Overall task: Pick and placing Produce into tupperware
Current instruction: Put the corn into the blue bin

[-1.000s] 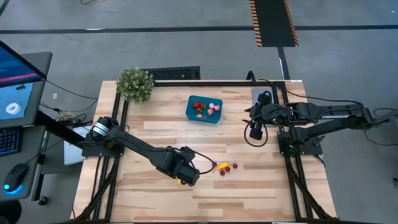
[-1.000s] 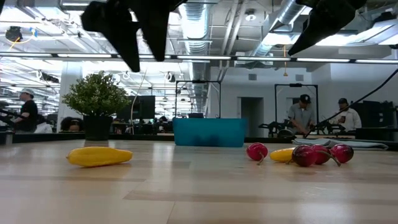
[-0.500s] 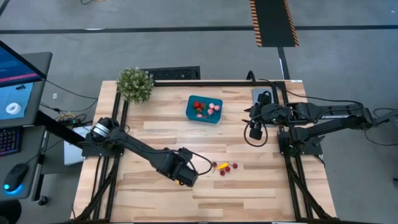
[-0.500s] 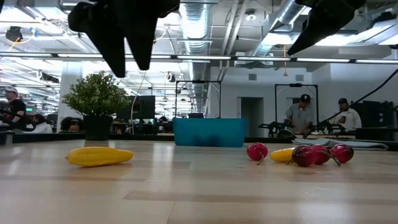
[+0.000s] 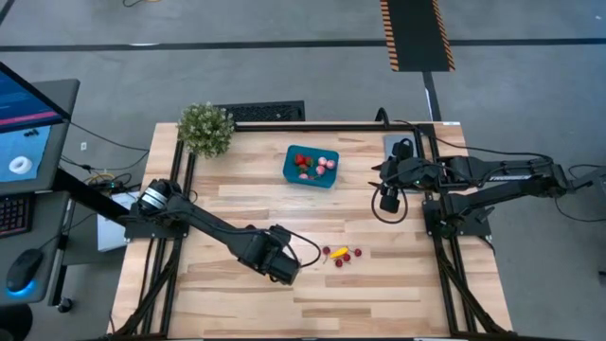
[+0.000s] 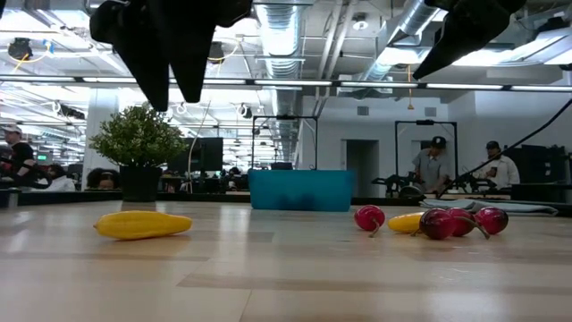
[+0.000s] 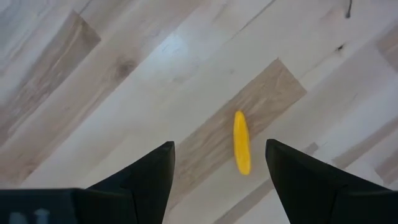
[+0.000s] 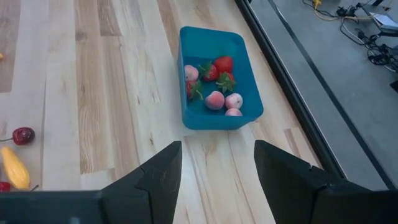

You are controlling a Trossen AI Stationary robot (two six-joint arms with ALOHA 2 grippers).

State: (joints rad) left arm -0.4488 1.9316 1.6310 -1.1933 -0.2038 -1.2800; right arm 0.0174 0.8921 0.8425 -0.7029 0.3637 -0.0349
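My left gripper (image 5: pixel 280 268) hangs open above a small yellow piece (image 7: pixel 241 142) that lies on its side on the wood. In the left wrist view the piece shows between the two fingers, below them and untouched. The low view shows it (image 6: pixel 143 224) under the gripper (image 6: pixel 172 94). Dark red cherries and another yellow piece (image 5: pixel 341 255) lie on the table to its right. The teal tupperware (image 5: pixel 311 167) holds strawberries and pink pieces (image 8: pixel 214 87). My right gripper (image 5: pixel 389 201) waits open near the table's right edge.
A bushy potted plant (image 5: pixel 205 128) stands at the far left corner. A grey plate (image 5: pixel 396 144) lies at the far right corner, partly under the right arm. Bare wood (image 5: pixel 227 204) stretches between the left arm and the tupperware. People stand in the room beyond the table.
My left gripper has shifted a little toward the table's left edge, staying open and above the table. The yellow piece under it has not moved. The right arm has kept still.
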